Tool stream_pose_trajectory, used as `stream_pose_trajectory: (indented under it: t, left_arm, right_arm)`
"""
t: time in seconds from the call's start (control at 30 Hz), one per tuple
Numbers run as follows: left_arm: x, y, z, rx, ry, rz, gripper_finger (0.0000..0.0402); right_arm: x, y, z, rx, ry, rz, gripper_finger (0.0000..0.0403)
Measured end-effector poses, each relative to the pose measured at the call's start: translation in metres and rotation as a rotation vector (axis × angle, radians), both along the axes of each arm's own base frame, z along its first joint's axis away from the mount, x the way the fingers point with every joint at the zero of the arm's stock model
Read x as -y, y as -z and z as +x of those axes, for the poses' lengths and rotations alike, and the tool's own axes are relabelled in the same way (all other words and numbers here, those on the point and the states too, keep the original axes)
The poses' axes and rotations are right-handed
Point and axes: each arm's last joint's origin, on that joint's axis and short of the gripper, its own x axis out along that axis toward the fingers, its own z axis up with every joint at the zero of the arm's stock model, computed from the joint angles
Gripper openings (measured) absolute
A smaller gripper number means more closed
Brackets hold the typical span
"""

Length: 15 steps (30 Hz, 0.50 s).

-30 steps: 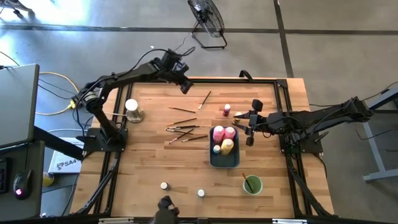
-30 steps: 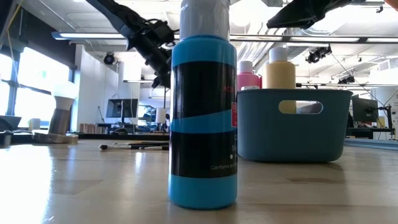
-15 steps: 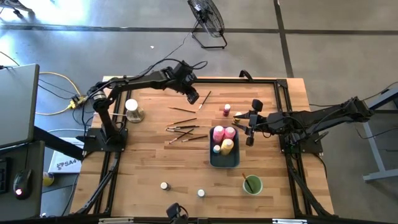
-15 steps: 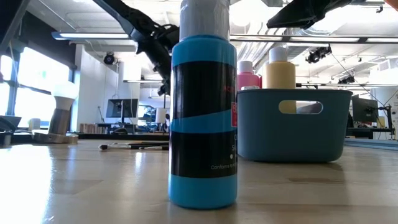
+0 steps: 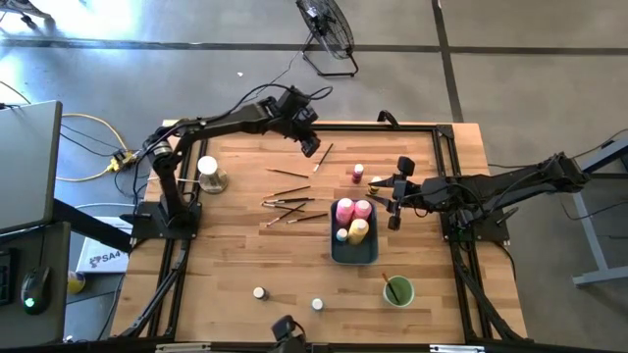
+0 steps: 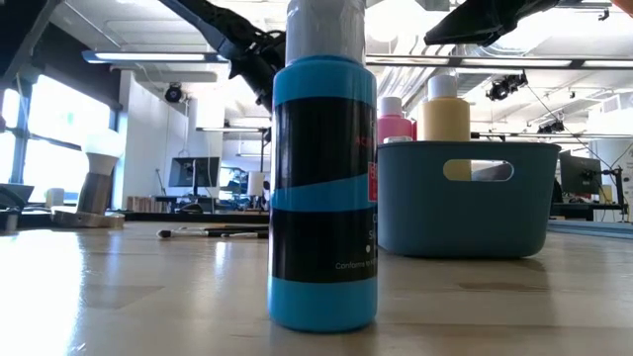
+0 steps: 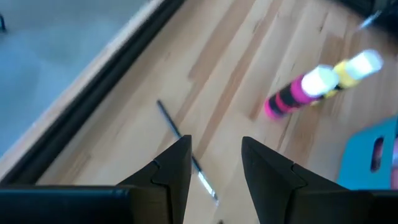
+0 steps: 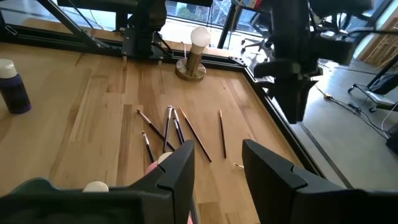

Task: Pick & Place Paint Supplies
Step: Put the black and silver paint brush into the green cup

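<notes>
My left gripper (image 5: 313, 148) hangs open above the table's far edge, its fingers (image 7: 176, 167) either side of a lone thin paintbrush (image 7: 186, 148) lying flat on the wood below. A small pink bottle (image 7: 297, 96) and a yellow one (image 7: 357, 65) stand just beyond. My right gripper (image 5: 381, 194) waits open above the table near the blue-grey tray (image 5: 354, 251), which holds pink bottles (image 5: 344, 210) and a yellow bottle (image 5: 358, 230). Several more brushes (image 5: 289, 203) lie mid-table. Two tiny jars (image 5: 259, 292) stand near the front.
A green cup (image 5: 397, 291) with a brush in it stands right of the front jars. A white-headed stand (image 5: 209, 174) sits at the far left. A tall blue bottle (image 6: 322, 178) stands close to the low camera. A black frame (image 5: 422, 127) rims the table.
My left gripper has travelled along the far edge toward the table's right, coming over the lone paintbrush, and has stayed open. The right arm has kept still.
</notes>
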Motion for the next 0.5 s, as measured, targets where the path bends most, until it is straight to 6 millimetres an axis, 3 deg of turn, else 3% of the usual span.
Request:
stream_pose_trajectory:
  t: [0.23, 0.5]
  left_arm:
    - [-0.007, 0.021, 0.012, -0.100, 0.012, -0.062, 0.0138]
    - [0.002, 0.039, 0.014, -0.195, 0.039, -0.133, 0.0138]
  right_arm:
    - [0.000, 0.000, 0.000, 0.008, 0.010, 0.029, 0.0128]
    - [0.000, 0.001, 0.000, 0.003, 0.015, 0.043, 0.0128]
